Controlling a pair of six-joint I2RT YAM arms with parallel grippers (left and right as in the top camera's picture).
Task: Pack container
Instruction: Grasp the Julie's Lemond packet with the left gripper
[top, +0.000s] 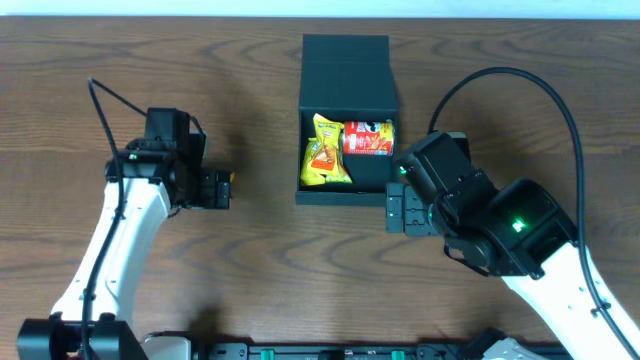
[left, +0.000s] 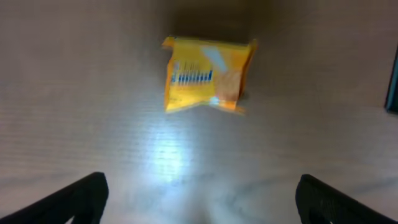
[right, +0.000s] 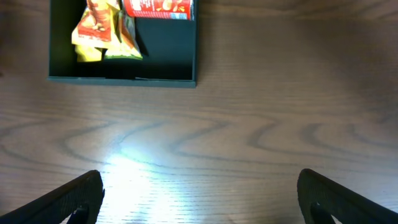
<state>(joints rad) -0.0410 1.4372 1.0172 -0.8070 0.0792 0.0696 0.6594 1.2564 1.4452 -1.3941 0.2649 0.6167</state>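
Container (top: 342, 193): sitting mid-table (top: 120, 60), lid lying open behind it, holding yellow packets (top: 325, 152) and a red packet (top: 368, 138) side by side.
Right gripper (top: 403, 210): hovering near the container's front corner, fingers spread wide and holding nothing; the container is lying ahead and off to one side, not between the jaws.
Left gripper (top: 218, 188): hovering with fingers spread wide, holding nothing; a loose orange packet (left: 208, 74) is lying just ahead, with the container well apart.

The container (right: 124, 79) holds yellow packets (right: 102, 34) and a red packet (right: 158, 7); claw (right: 199, 194) spread wide.
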